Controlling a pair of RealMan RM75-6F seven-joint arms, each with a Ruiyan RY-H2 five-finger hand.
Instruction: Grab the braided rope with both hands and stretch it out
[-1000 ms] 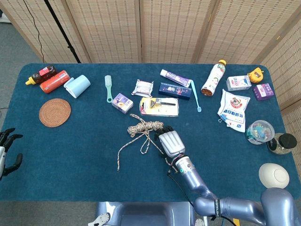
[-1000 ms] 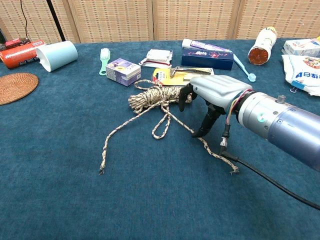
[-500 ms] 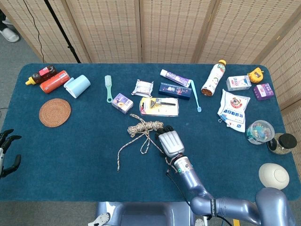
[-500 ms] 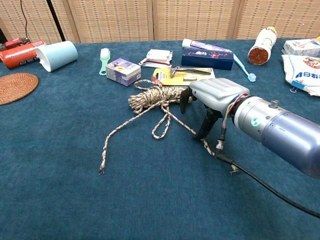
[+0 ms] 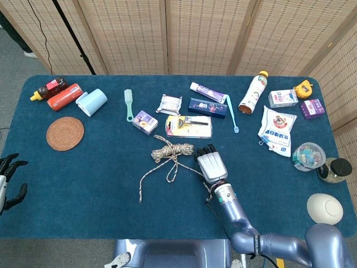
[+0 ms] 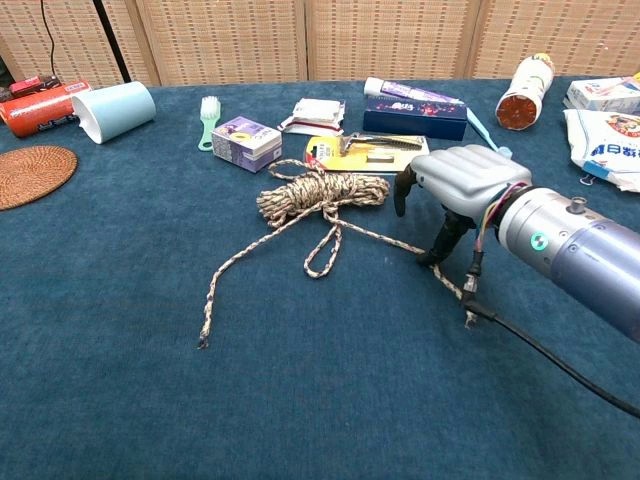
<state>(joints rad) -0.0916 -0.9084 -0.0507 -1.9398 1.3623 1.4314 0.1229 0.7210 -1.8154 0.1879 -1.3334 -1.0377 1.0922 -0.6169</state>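
The braided rope (image 5: 174, 150) lies mid-table, a coiled bundle (image 6: 322, 190) with loose strands trailing toward me. My right hand (image 5: 211, 165) is just right of the bundle, palm down, thumb tip pressing on one strand. In the chest view that strand runs taut from the bundle to the thumb of the right hand (image 6: 457, 186) and kinks there, pressed under the thumb tip; its frayed end lies below the wrist. My left hand (image 5: 8, 180) hangs off the table's left edge, fingers apart, holding nothing, far from the rope. It does not show in the chest view.
A razor pack (image 5: 188, 126), purple box (image 5: 145, 121) and toothpaste box (image 5: 207, 107) lie just behind the rope. A woven coaster (image 5: 64, 133), blue cup (image 5: 91, 102) and bottles are at far left; snack bags, jars and a bowl (image 5: 324, 207) at right.
My right hand has shifted right, away from the bundle, and the strand under it has followed, bending and drawing taut. The bundle and my left hand have stayed put.
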